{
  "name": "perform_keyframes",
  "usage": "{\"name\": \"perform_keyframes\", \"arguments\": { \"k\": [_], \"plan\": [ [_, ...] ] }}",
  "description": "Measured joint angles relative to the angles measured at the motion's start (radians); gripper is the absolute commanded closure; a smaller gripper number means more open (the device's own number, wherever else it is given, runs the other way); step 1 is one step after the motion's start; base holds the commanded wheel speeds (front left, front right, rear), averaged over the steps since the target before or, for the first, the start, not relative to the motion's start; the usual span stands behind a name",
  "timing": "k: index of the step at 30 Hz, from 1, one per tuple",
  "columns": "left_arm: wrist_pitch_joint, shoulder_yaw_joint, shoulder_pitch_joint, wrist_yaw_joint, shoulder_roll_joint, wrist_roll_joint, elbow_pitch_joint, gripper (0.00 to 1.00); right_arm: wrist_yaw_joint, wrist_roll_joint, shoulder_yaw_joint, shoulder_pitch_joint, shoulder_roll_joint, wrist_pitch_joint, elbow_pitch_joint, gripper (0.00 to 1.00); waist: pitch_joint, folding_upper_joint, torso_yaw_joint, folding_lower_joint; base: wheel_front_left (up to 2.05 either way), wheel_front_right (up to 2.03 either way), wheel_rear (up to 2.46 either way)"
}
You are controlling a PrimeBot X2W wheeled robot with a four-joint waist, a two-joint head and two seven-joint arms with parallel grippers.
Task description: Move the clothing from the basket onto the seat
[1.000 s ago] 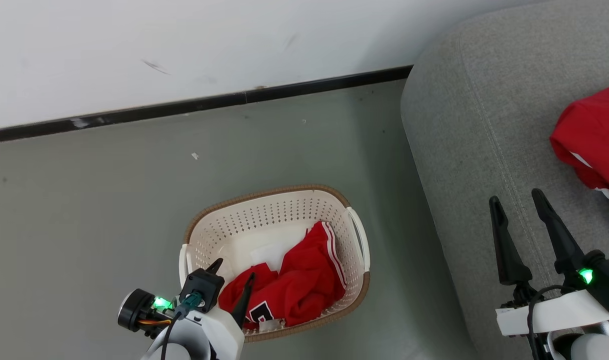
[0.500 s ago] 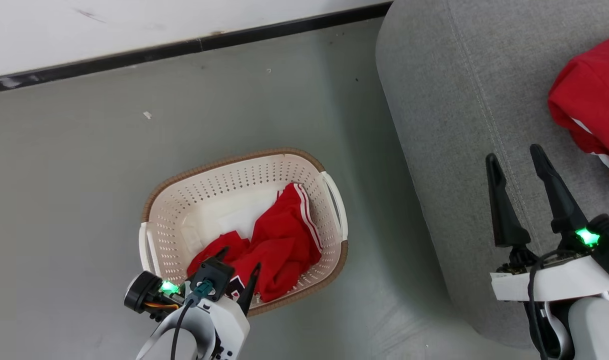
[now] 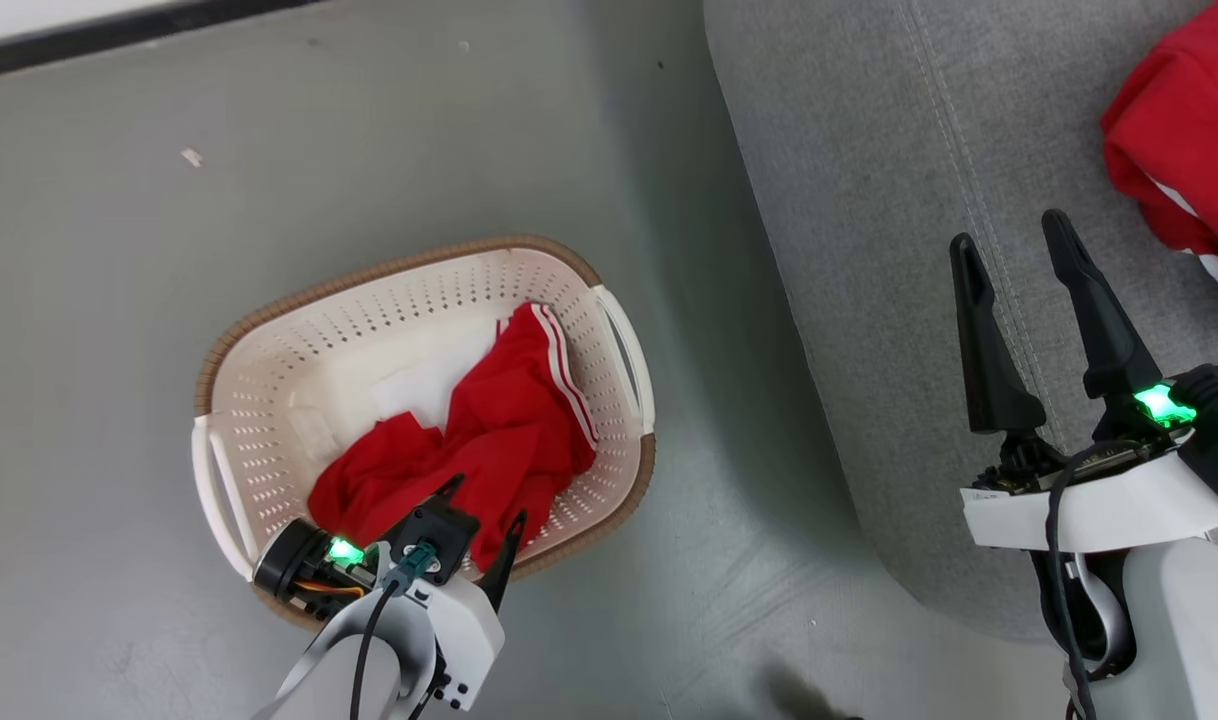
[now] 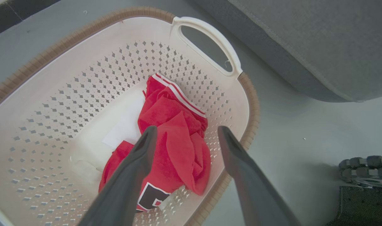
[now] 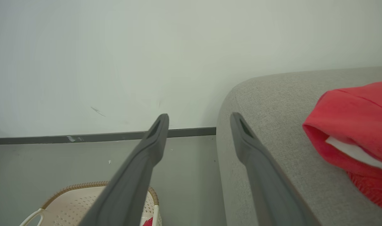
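Head view has dipped toward the basket (image 3: pixel 369 275), placing the clothing (image 3: pixel 489 440) directly ahead of the wide-open, empty left gripper (image 3: pixel 488 498), apparently ready for grasping.

Head cam sits high over the basket (image 3: pixel 389 300), facing steeply down — seat (image 3: pixel 869 250) right of the basket. Left wrist cam close above the basket, aimed in. Right wrist cam farther right, near-level; all three share basket and seat.
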Motion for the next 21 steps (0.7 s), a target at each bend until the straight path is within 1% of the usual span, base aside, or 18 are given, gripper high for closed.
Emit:
{"name": "perform_keyframes", "arguments": {
  "k": [14,21],
  "plan": [
    [-0.017,-0.005,-0.042,-0.001,-0.001,0.007,0.057,0.00,0.000,0.033,0.027,-0.094,0.000,0.000,0.003,0.00,0.106,0.0000,-0.052,0.0000,0.00,0.00,0.00],
    [-0.021,0.020,-0.086,0.000,0.028,0.007,0.096,0.00,0.000,0.044,0.035,-0.131,0.000,0.000,0.005,0.00,0.154,0.0000,-0.074,0.0000,0.00,0.00,0.00]
  ]
}}
